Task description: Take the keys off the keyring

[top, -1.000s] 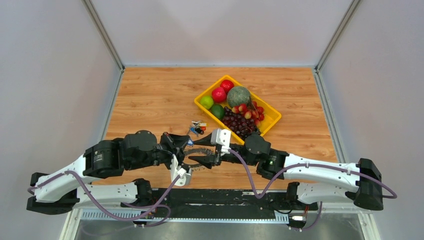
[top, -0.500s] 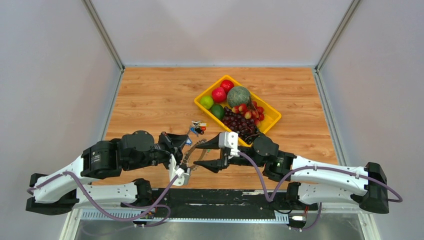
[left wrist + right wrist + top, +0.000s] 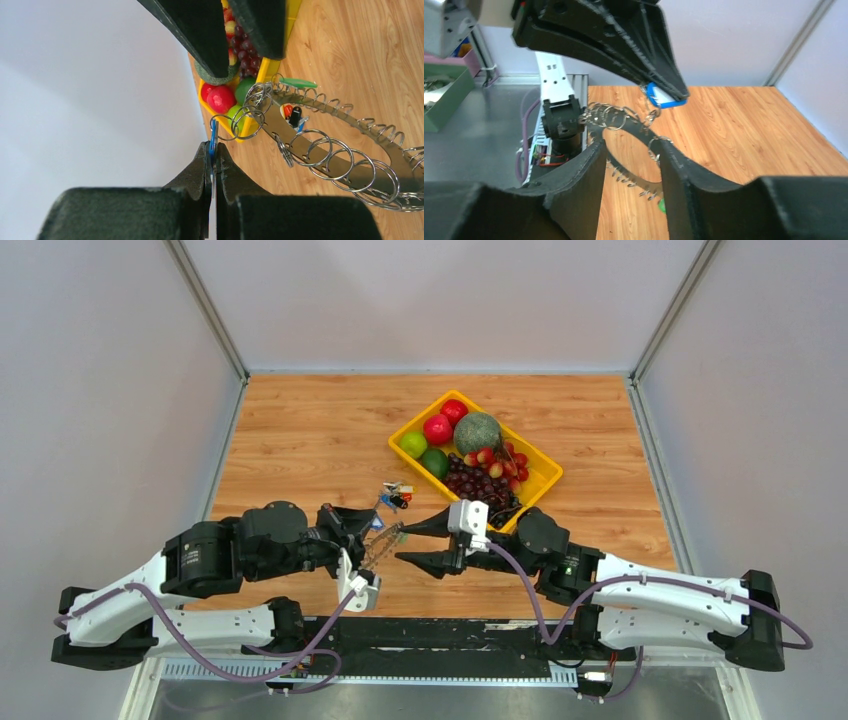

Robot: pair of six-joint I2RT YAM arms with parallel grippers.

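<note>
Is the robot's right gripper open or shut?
Open. The right gripper has its two fingers wide apart, with the keyring showing in the gap.

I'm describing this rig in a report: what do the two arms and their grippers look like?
Both the left arm and right arm have white shells with chunky black joints and a purple cable looping alongside. The left gripper and right gripper have tapered matte-black fingers; behind each sits a small white block.
</note>
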